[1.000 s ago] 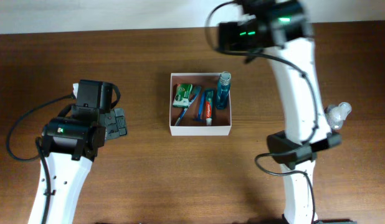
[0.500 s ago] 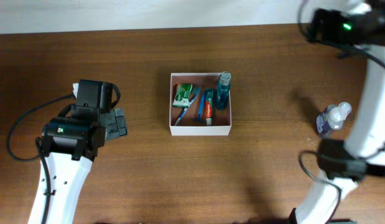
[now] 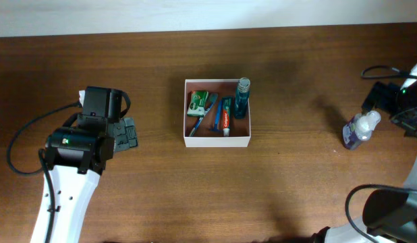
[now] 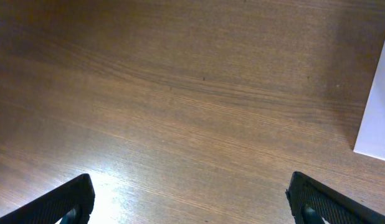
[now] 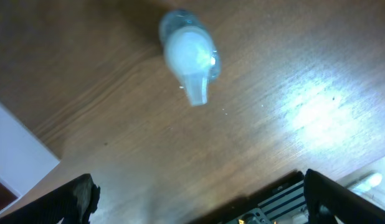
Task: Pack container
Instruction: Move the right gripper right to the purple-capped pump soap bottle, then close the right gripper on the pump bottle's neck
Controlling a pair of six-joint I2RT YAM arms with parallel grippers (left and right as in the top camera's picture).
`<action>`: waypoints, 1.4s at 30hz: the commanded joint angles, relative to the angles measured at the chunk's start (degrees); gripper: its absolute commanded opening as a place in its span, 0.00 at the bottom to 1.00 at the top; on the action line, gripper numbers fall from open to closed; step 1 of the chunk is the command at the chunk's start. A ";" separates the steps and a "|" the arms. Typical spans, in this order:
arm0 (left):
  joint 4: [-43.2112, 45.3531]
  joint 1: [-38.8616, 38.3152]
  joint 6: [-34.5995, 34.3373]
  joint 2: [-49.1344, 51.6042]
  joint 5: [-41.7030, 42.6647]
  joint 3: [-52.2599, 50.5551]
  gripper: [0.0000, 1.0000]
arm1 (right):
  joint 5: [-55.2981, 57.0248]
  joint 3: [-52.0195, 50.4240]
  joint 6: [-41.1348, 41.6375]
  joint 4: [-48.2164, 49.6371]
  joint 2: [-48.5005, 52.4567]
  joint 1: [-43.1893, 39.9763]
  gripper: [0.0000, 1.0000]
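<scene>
Container: square, shallow, white-walled container (image 3: 217, 141) with a reddish-brown floor, mid-table, partly filled.
Bottle: clear plastic pump bottle (image 3: 359, 129) of purple liquid, upright, far right, well apart from the container.
Nearer arm: right gripper (image 5: 199, 185), fingers spread wide, empty; the bottle is just ahead of the gap.
Left gripper (image 4: 189, 186): spread wide, empty, left of the container.
Surface: dark wooden table (image 3: 296, 182); nothing crowds the bottle.

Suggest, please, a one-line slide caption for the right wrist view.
Open right gripper poised above a clear pump bottle standing on the wooden table, not yet grasped.

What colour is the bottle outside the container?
The bottle is purple with a white top; overhead view.
</scene>
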 commanded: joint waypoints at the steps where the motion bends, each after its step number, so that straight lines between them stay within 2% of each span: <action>1: -0.04 0.31 -0.57 0.17 -0.59 -0.17 1.00 | 1.14 -3.76 0.98 4.68 0.39 -1.29 0.98; 8: -0.07 0.31 -0.57 0.17 -0.59 -0.17 0.99 | 1.16 -6.86 0.61 10.16 2.21 -1.31 0.99; 15: -0.07 0.31 -0.55 0.17 -0.59 -0.17 1.00 | 1.16 -12.11 -5.79 15.98 2.71 -1.31 0.99; 17: -0.07 0.31 -0.57 0.17 -0.59 -0.17 0.99 | 1.14 -12.90 -6.05 17.35 2.82 -1.31 0.88; 19: -0.07 0.31 -0.57 0.17 -0.59 -0.17 0.99 | 1.01 -12.92 -6.78 18.18 3.10 -1.31 0.81; 25: -0.07 0.31 -0.57 0.17 -0.59 -0.17 0.99 | 0.92 -12.94 -8.63 19.69 4.57 -1.31 0.79; 29: -0.07 0.31 -0.57 0.17 -0.59 -0.17 0.99 | 0.90 -12.94 -8.63 20.24 6.36 -1.31 0.64; 36: -0.07 0.31 -0.57 0.17 -0.59 -0.17 0.99 | 0.92 -12.94 -8.63 20.98 8.33 -1.31 0.63; 42: -0.07 0.31 -0.57 0.17 -0.59 -0.17 0.99 | 0.90 -12.94 -8.63 21.20 8.70 -1.31 0.50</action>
